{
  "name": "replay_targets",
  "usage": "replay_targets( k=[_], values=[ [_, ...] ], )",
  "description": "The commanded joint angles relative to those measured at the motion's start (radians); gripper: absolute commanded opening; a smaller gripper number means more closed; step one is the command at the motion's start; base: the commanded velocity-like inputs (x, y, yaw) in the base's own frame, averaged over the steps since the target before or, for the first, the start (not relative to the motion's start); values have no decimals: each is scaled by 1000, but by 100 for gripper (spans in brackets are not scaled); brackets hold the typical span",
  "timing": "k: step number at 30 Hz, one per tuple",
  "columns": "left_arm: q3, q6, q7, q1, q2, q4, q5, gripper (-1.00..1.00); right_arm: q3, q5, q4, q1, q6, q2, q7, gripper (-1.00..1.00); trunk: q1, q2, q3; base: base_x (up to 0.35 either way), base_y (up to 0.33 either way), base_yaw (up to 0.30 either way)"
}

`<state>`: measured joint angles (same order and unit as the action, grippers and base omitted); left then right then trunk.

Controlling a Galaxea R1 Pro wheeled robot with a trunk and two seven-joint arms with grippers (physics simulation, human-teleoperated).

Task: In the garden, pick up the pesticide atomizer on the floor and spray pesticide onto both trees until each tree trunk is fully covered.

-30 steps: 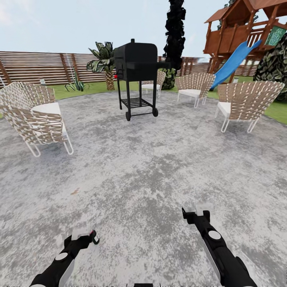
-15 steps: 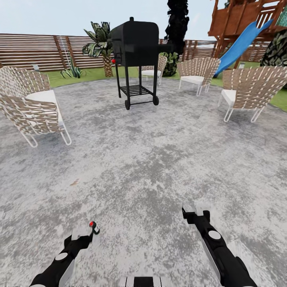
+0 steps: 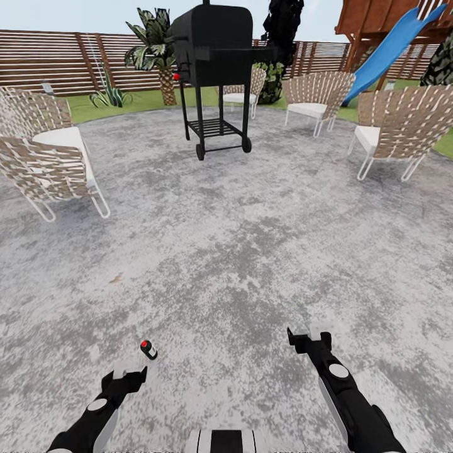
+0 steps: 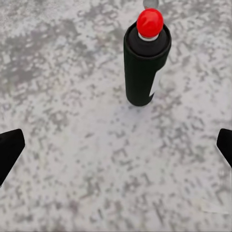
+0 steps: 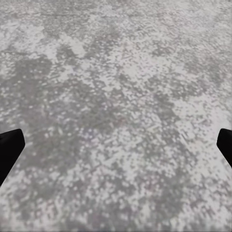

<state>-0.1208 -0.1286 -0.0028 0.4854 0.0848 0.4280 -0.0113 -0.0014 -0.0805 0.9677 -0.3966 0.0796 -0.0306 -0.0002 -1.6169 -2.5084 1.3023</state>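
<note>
— Grippers first: how do they stand?

— Left gripper, black, hangs low over the mottled grey stone paving with its jaws spread wide and nothing between them; in the left wrist view its two dark fingers sit at the far edges of the picture. The right gripper is spread the same way, bare paving between its fingers.

— And the atomizer?

— The small black pesticide atomizer with a red top stands upright on the paving, just ahead of the left gripper and apart from it. The left wrist view shows its red cap, black body and a strip of white label, untouched by either finger.

— Farther out?

— A black barbecue grill on a wheeled stand stands ahead. Woven tan lounge chairs with white cushions ring the paving: one at the left, one behind the grill, two at the right. Behind them run a strip of green grass, a short scaly-trunk palm, a brown slatted wooden fence and a blue slide on a wooden play tower.
</note>
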Motion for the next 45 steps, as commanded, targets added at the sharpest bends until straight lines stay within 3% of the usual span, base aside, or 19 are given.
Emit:
replay_targets(
  k=[1, 43, 45],
  values=[
    [-2, -3, 0, 1, -1, -1, -1, 100, 0, -8, 2, 0, 6, 0, 0, 100, 0, 0, 2, 0, 0, 0],
    [-2, -3, 0, 2, -1, 8, -1, 100, 0, -8, 2, 0, 6, 0, 1, 100, 0, 0, 9, 75, -38, 0],
    [-3, -3, 0, 2, 0, 8, -1, 100, 0, -8, 2, 0, 6, 0, 1, 100, -1, -1, 18, 0, 0, 2]
  ],
)
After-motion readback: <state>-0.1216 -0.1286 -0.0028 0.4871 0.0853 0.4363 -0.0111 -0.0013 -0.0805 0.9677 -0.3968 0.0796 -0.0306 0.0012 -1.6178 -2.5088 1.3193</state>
